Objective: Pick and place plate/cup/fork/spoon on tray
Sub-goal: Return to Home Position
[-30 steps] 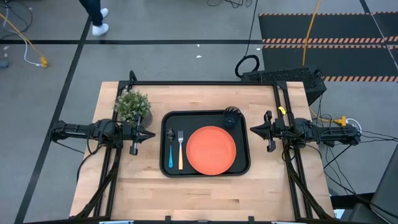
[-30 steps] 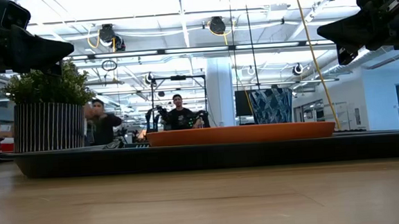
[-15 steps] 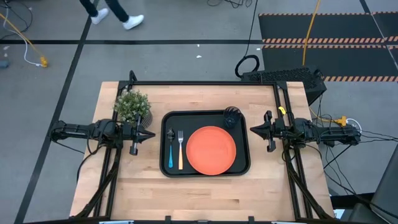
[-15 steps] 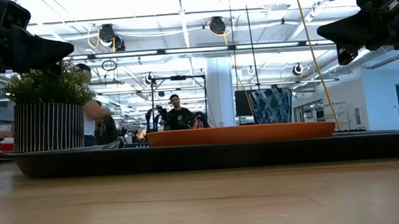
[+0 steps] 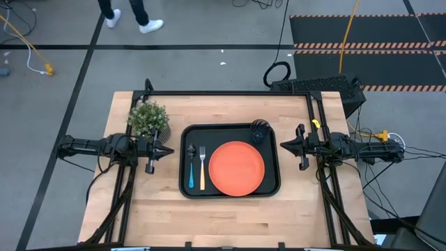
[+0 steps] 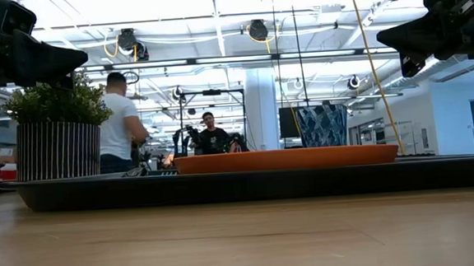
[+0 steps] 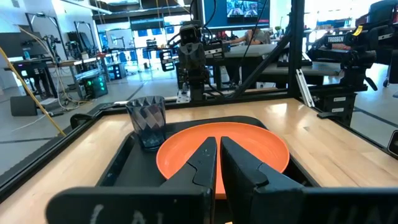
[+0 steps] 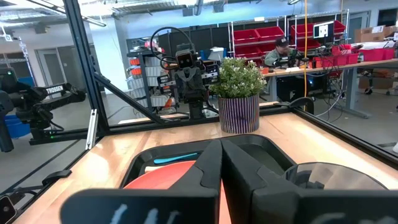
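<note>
Left gripper (image 5: pixel 166 149): fingers pressed together, holding nothing. It hangs above the table (image 5: pixel 223 216), off the tray's 9 o'clock edge, tip pointing toward the tray.

Right gripper (image 5: pixel 286 146): fingers likewise closed on nothing. It is raised off the tray's 3 o'clock edge, facing the left one across it.

Tray (image 5: pixel 273 183): black, at the middle of the table, between the two grippers and apart from both.

Plate (image 5: pixel 237 168): orange, flat on the tray, filling its 3 o'clock half.

Cup (image 5: pixel 259 130): dark, upright in the tray's 1 o'clock corner, just beside the plate's rim.

Fork (image 5: pixel 203 167): tan handle, on the tray at the plate's 9 o'clock, tines toward 12.

Spoon (image 5: pixel 191 169): blue handle, parallel to the fork on its 9 o'clock side, bowl toward 12.

Potted plant (image 5: pixel 149 120): on the table off the tray's 10 o'clock corner.

A person (image 6: pixel 119 124) in a white shirt stands in the room beyond the table.
</note>
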